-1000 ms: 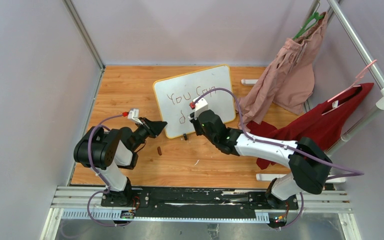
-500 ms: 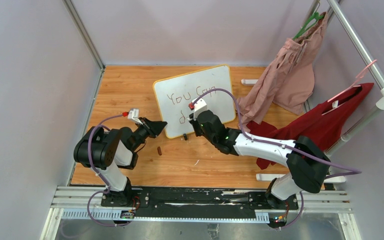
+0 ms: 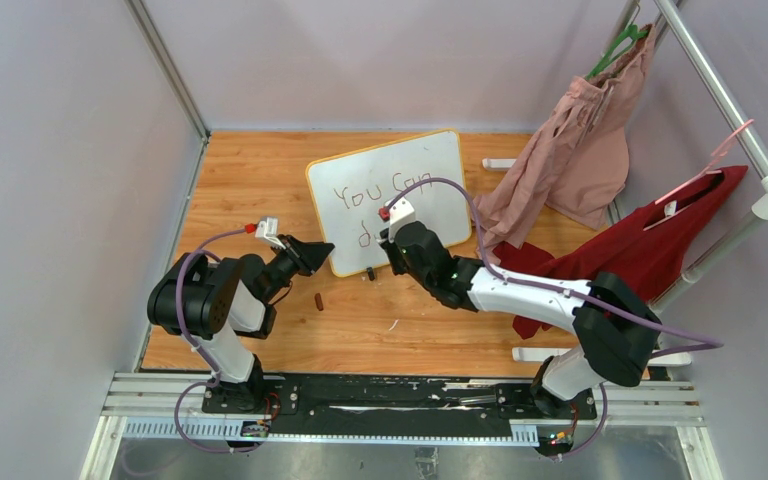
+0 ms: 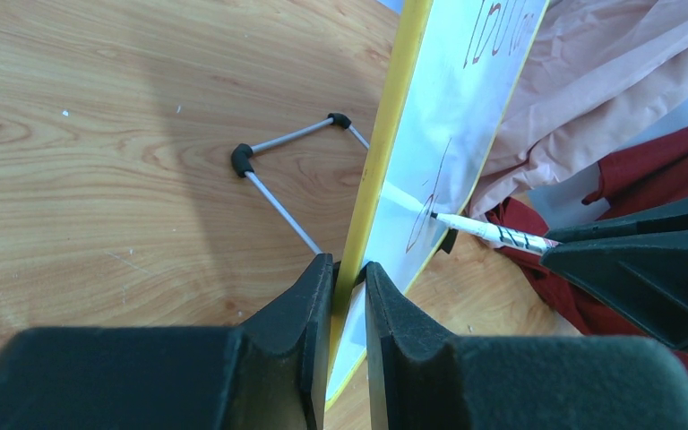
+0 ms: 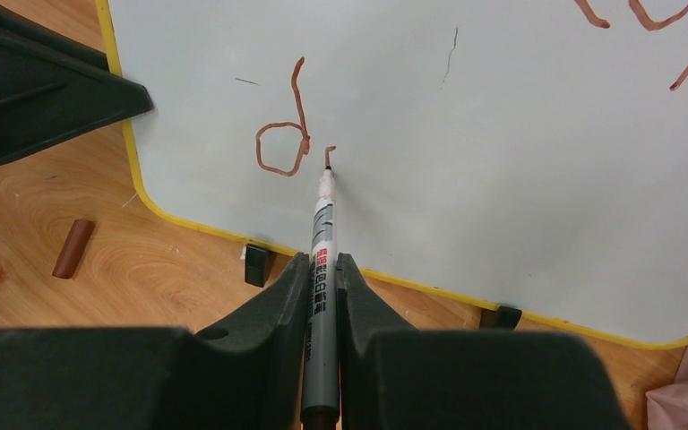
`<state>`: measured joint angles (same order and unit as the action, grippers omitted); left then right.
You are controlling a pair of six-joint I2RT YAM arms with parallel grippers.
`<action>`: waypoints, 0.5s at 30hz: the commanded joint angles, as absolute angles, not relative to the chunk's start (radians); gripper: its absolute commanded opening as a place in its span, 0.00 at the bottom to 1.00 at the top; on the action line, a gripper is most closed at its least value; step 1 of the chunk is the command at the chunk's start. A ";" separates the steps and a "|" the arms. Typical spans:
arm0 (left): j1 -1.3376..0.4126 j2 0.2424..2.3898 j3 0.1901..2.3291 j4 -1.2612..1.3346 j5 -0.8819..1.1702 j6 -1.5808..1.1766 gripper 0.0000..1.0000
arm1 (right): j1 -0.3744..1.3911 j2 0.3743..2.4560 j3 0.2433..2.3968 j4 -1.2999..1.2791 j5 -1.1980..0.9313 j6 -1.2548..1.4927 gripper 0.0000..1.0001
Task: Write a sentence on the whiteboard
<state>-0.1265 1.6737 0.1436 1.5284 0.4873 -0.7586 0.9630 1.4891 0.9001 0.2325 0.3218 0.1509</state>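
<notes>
The whiteboard [image 3: 360, 170], white with a yellow frame, stands propped on the wooden table. On it the sentence [image 3: 380, 188] reads "You Can" with a "d" [image 5: 284, 143] and a short new stroke below. My left gripper [image 4: 348, 269] is shut on the board's lower left edge [image 4: 385, 161]. My right gripper [image 5: 322, 262] is shut on a grey marker [image 5: 323, 251], its tip touching the board right of the "d". In the top view my right gripper [image 3: 392, 240] covers the lower middle of the board and my left gripper [image 3: 322, 250] is at its left edge.
A reddish-brown marker cap [image 3: 319, 301] lies on the table left of the board's foot, also in the right wrist view [image 5: 73, 248]. Pink clothing [image 3: 580, 140] and red clothing [image 3: 650, 250] hang on a rack at the right. A wire stand [image 4: 278, 179] props the board behind.
My right gripper has shifted slightly with the marker on the board. The left arm and the board have not moved.
</notes>
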 commanded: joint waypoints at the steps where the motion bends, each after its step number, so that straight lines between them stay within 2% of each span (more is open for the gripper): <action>1: -0.121 1.655 0.145 1.571 0.496 -0.750 0.00 | 0.928 1.476 0.894 0.189 0.354 0.164 0.00; 15: -0.121 1.656 0.144 1.570 0.497 -0.750 0.00 | 0.900 1.461 0.921 0.178 0.361 0.157 0.00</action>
